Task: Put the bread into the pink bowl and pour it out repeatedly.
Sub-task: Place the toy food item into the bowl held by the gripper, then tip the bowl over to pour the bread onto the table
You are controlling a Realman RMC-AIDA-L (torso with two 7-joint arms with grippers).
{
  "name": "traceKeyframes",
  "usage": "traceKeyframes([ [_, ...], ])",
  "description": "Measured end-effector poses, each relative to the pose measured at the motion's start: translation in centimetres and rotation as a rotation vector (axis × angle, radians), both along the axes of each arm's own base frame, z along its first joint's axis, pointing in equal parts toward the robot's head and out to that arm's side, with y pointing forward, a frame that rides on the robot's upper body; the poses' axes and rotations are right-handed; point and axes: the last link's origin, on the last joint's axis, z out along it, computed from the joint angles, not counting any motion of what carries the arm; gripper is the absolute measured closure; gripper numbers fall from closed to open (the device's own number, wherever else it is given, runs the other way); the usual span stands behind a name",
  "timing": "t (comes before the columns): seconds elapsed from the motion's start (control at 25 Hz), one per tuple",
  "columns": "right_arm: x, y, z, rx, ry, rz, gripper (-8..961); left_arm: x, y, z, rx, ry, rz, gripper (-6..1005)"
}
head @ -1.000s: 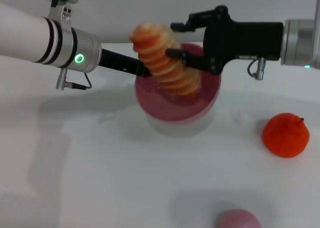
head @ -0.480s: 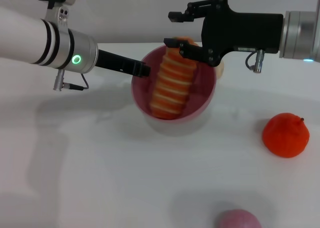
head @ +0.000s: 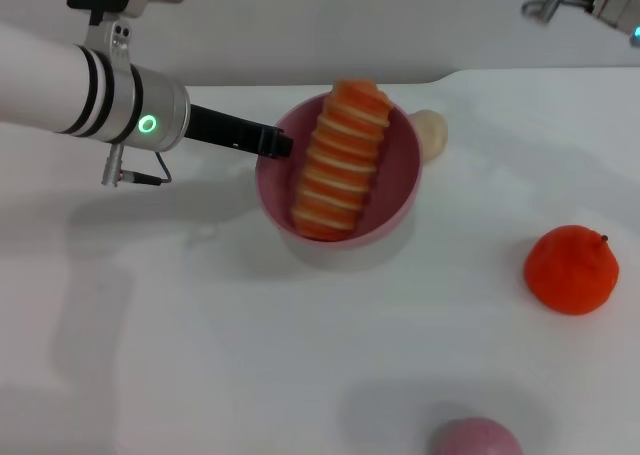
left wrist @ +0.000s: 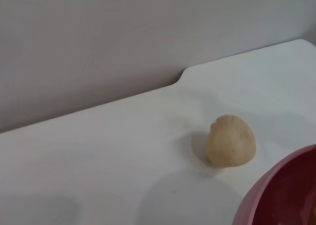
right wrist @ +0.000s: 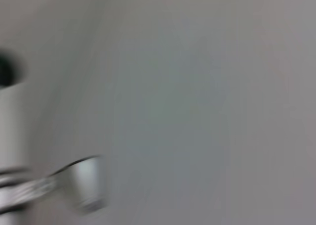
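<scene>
Bread in the bowl, left gripper on the rim

The left gripper (head: 272,141) sat clenched on the left-hand rim of the pink bowl (head: 400,190), with the bread (head: 340,160) just beyond its tips, long axis crosswise to the fingers, 1 end propped over the far rim. The right gripper, farther off, was barely visible; I cannot tell its state.

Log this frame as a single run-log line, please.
bread: in pink bowl | left gripper: at bowl rim | right arm: raised, top edge | bun: right of bowl
</scene>
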Motion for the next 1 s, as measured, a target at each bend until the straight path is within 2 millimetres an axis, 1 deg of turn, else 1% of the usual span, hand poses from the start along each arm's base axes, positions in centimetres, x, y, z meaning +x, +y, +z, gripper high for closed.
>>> traceKeyframes([
  [0.08, 0.2, 0.6, 0.8, -0.002, 0.073, -0.077, 514, 0.0, 0.0, 0.0, 0.0, 0.0, 0.0, 953],
  [0.12, 0.3, 0.8, 1.2, -0.004, 0.101, -0.105, 514, -0.4, -0.1, 0.0, 0.0, 0.001, 0.01, 953],
  [0.16, 0.5, 1.0, 1.7, -0.002, 0.132, -0.132, 513, -0.5, -0.2, 0.0, 0.0, 0.001, 0.011, 953],
  [0.28, 1.1, 1.0, 2.9, -0.012, 0.212, -0.174, 511, -0.6, -0.2, 0.0, -0.002, 0.002, 0.014, 953],
  [0.48, 2.3, -0.4, 5.0, -0.105, 0.365, -0.198, 507, -1.0, -0.4, -0.2, -0.009, 0.015, 0.02, 954],
  [0.6, 3.8, -2.0, 6.5, -0.109, 0.403, -0.198, 505, -1.6, -0.4, -0.2, -0.01, 0.066, 0.021, 954],
  [0.68, 4.6, -2.7, 7.1, -0.071, 0.389, -0.207, 504, -1.8, -0.4, -0.2, -0.014, 0.087, 0.02, 954],
  [0.76, 5.6, -2.9, 7.4, -0.02, 0.372, -0.228, 503, -1.8, -0.2, -0.1, -0.004, 0.098, 0.013, 954],
  [0.92, 7.3, -2.7, 7.0, 0.024, 0.355, -0.28, 500, -1.5, 0.5, -0.1, 0.045, 0.116, -0.032, 954],
  [1.0, 7.6, -2.6, 6.8, 0.031, 0.35, -0.287, 498, -1.0, 0.7, -0.4, 0.06, 0.137, -0.074, 954],
])
